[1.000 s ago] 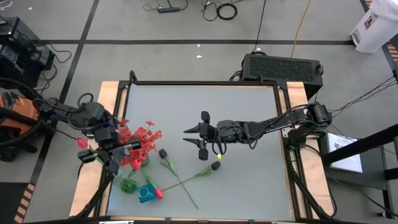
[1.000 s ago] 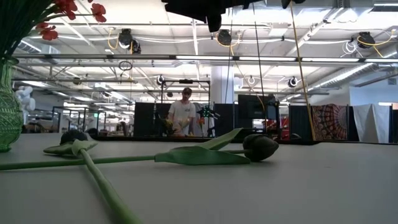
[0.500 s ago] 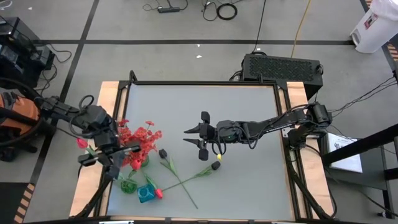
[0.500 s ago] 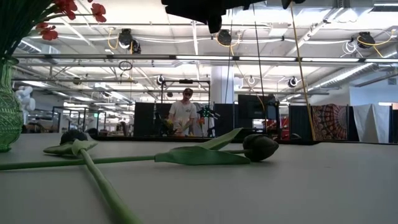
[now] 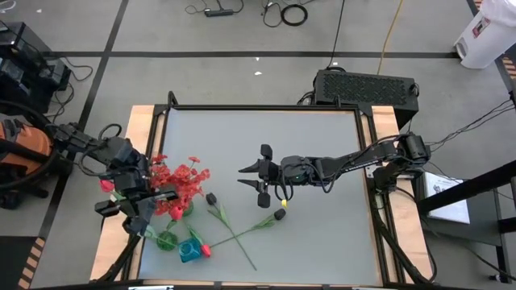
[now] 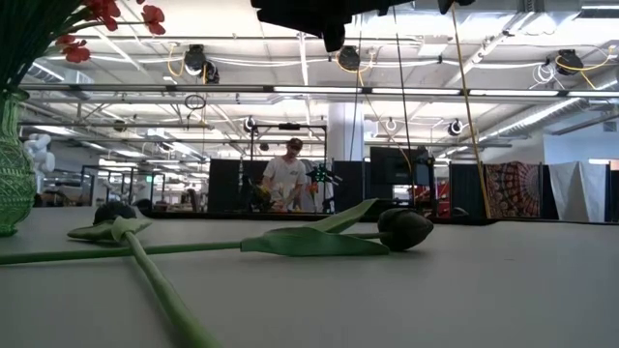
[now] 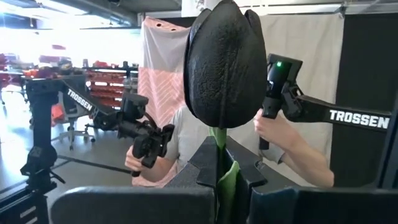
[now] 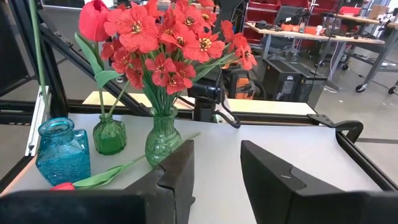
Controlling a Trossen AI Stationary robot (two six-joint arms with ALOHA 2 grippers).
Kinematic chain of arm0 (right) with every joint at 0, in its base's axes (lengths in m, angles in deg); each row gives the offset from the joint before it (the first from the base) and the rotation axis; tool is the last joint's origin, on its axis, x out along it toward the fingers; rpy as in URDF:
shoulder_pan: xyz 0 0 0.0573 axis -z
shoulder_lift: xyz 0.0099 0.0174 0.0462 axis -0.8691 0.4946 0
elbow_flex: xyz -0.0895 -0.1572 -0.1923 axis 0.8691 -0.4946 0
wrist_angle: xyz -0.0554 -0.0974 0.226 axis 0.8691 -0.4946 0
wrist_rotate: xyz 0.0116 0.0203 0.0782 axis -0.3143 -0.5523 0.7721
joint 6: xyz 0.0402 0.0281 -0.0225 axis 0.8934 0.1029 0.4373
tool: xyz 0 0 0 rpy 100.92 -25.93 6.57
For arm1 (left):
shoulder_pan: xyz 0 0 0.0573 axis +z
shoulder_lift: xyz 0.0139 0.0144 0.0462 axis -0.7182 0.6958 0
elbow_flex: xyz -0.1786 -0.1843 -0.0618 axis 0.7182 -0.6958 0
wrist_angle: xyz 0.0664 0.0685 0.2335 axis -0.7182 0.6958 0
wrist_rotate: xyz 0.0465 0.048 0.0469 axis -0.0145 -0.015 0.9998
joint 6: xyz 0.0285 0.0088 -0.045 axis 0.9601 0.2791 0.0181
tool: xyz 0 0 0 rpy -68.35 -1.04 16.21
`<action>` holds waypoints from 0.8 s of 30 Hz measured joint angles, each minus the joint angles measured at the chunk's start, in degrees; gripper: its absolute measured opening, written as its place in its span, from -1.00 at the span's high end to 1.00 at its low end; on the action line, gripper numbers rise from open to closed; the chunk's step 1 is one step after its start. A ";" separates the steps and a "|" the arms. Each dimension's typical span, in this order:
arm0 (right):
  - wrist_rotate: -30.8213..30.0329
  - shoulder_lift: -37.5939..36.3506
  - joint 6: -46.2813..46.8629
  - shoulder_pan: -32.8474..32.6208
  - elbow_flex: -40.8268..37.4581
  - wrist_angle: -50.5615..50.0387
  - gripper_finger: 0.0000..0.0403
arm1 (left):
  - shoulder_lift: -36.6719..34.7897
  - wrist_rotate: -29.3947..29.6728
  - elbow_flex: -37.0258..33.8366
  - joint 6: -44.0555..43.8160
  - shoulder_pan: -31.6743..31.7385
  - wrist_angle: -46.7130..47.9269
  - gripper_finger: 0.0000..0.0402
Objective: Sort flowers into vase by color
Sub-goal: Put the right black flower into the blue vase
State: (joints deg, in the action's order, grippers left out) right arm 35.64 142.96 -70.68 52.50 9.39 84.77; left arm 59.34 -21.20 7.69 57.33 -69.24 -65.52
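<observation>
The left arm reaches in from the table's left edge, its wrist bent over the near-left part of the table. The left gripper (image 7: 219, 163) is closed, its fingers (image 7: 202, 165) pinching a green stem. The right arm stretches from the right edge to mid-table, held well above the table and nearly straight. The right gripper (image 5: 251, 176) hangs there with its fingers (image 8: 177, 168) parted, holding nothing.

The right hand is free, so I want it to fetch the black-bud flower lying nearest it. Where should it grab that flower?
Probably the bare stem just behind its black bud, coming straight down with the right hand turned across it. It lies flat on the table, and farther along it crosses another stem, so grip clear of that.
</observation>
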 joint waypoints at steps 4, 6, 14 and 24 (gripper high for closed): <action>0.00 0.00 0.00 0.01 0.00 -0.04 0.39 | 0.23 0.32 0.00 0.39 -0.60 0.25 0.94; 0.00 0.00 0.00 0.00 0.00 -0.08 0.39 | 0.58 0.41 0.00 0.39 -0.90 0.38 0.94; 0.02 0.00 0.00 0.00 0.00 -0.58 0.39 | 3.04 0.46 -0.02 0.48 -1.57 1.47 0.94; 0.52 0.00 0.46 -0.11 0.00 -1.01 0.39 | 4.71 0.46 -0.04 0.13 -1.57 1.43 0.94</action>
State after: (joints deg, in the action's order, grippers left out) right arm 36.17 142.96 -70.22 52.39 9.39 83.77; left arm 64.05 -20.74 7.65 57.46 -70.81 -64.09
